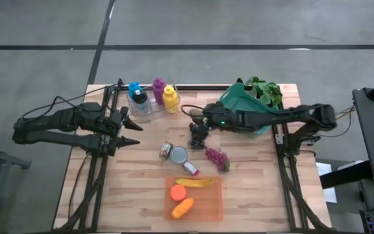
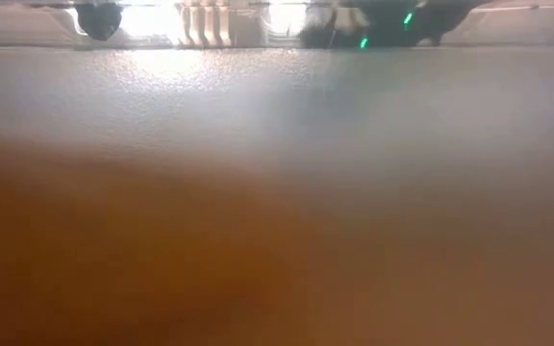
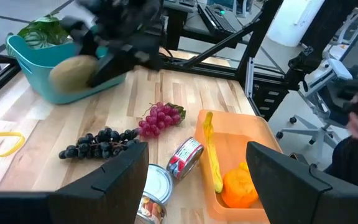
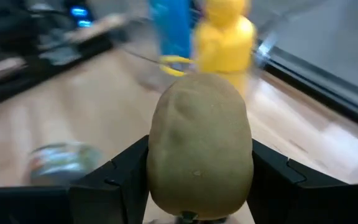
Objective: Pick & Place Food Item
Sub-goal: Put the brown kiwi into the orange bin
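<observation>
The right gripper (image 4: 199,186) clamps a potato (image 4: 199,146) between its fingers above the worktop's (image 1: 252,195) middle, while the left gripper (image 1: 134,132) waits, fingers wide, near the left edge.

No legible text, label, brand or number on any object in these views.

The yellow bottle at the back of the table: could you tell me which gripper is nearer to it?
Right. The left gripper, open, waits farther off, left of the yellow bottle. The right gripper, shut on the potato, sits slightly closer to the table's middle, right of the bottle.
</observation>
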Controlling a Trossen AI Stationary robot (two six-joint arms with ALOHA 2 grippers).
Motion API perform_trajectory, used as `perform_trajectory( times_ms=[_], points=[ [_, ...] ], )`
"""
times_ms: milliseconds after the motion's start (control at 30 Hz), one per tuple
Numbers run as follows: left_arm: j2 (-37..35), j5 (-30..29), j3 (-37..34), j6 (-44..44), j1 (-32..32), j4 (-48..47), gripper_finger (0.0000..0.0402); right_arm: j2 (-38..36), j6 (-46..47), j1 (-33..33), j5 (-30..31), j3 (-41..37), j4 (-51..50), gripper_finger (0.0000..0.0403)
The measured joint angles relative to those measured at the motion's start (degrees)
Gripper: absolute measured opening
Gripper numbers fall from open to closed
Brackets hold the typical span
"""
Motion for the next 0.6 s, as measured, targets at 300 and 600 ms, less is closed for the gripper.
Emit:
perform_trajectory(
  times_ms=[300, 600],
  points=[
    [-0.01, 0.00, 0.00, 0.00, 0.01, -0.27, 0.0275, -17.09, -4.42, 6.21, -12.98, -10.36, 6.49, 0.0201],
    [-0.01, 0.00, 0.00, 0.00, 0.01, -0.52, 0.0275, -22.45, -5.46, 16.48, -14.11, -17.33, 13.59, 0.0201]
  ],
)
